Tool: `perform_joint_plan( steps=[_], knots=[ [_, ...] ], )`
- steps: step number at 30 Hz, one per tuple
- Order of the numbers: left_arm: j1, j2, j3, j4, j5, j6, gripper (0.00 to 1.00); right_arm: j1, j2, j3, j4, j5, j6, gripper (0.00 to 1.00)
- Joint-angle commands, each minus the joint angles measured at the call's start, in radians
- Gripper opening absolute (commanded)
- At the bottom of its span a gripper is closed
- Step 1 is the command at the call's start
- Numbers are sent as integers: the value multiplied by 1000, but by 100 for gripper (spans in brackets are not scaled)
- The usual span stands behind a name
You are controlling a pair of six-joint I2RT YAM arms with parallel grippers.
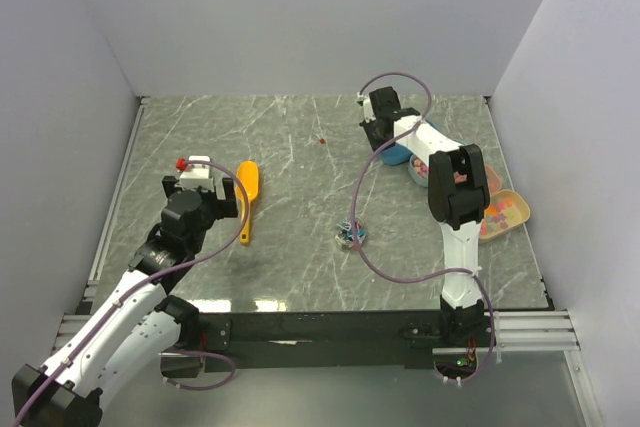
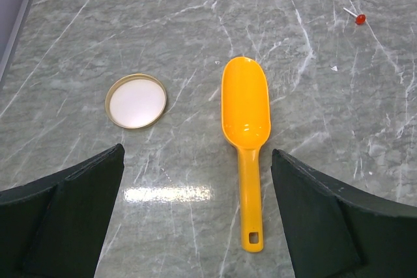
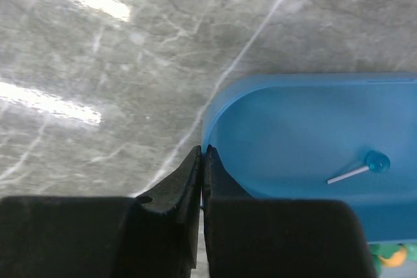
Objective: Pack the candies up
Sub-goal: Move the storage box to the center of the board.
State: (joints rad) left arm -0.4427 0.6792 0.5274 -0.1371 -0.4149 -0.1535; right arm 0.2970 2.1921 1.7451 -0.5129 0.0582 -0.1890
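Left claw (image 2: pixel 197 161) spread above scoop (image 2: pixel 245 112), lower frame. Right claw (image 3: pixel 204 155) pinching blue tub (image 3: pixel 293 128) rim. Candies (image 1: pixel 350 237) piled on counter (image 1: pixel 290 147), centre-low.

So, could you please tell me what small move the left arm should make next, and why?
I would probably shift the left gripper slightly right, then lower it onto the handle of the orange scoop. Its jaws stand open on either side of the handle, which lies off-centre toward the right finger. Some candies lie loose on the table, not yet scooped.
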Motion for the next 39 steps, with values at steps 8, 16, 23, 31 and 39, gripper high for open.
perform_joint_plan(
  steps=[8, 16, 23, 31, 39],
  knots=[
    [4, 19, -7, 42, 19, 9, 99, -74, -60, -18, 33, -37, -49, 2],
    [4, 19, -7, 44, 19, 9, 99, -121, -68, -45, 59, -77, -52, 5],
    [4, 19, -7, 47, 10, 8, 100, -142, -71, -59, 59, -60, -55, 8],
    [4, 31, 5, 31, -56, -47, 100, -142, -161, -33, 57, -175, 64, 50],
    [9, 205, 97, -9, -120, -172, 99, -142, -402, -111, 94, -251, 286, 66]
  ],
)
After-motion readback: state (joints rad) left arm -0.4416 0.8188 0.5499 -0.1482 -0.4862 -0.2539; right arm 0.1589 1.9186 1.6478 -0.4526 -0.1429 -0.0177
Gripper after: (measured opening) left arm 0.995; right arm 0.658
